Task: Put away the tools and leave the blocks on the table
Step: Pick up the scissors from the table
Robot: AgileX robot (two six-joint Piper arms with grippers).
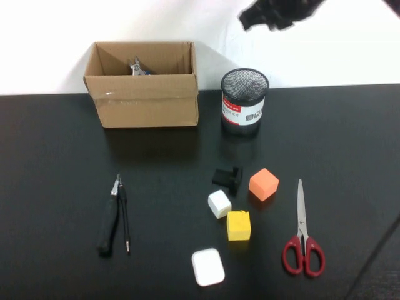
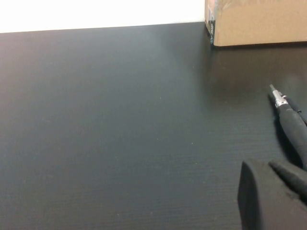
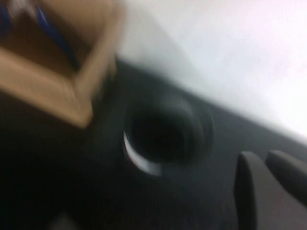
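The slim black-handled craft knife and the thin black driver (image 1: 125,220) lie side by side at the front left of the black table (image 1: 56,169). The red-handled scissors (image 1: 303,240) lie at the front right. The blue-handled cutters (image 1: 136,67) are inside the cardboard box (image 1: 144,100); their blue handles show in the right wrist view (image 3: 53,33). The orange (image 1: 263,184), white (image 1: 219,204) and yellow (image 1: 238,225) blocks sit mid-table. My right gripper (image 1: 275,14) hangs shut and empty high above the mesh cup (image 3: 163,136). My left gripper (image 2: 276,191) is shut and empty, well above the table.
A black mesh pen cup (image 1: 244,100) stands right of the box. A small black clip-shaped piece (image 1: 228,177) lies by the orange block. A white rounded case (image 1: 207,267) lies near the front edge. The box corner shows in the left wrist view (image 2: 259,21).
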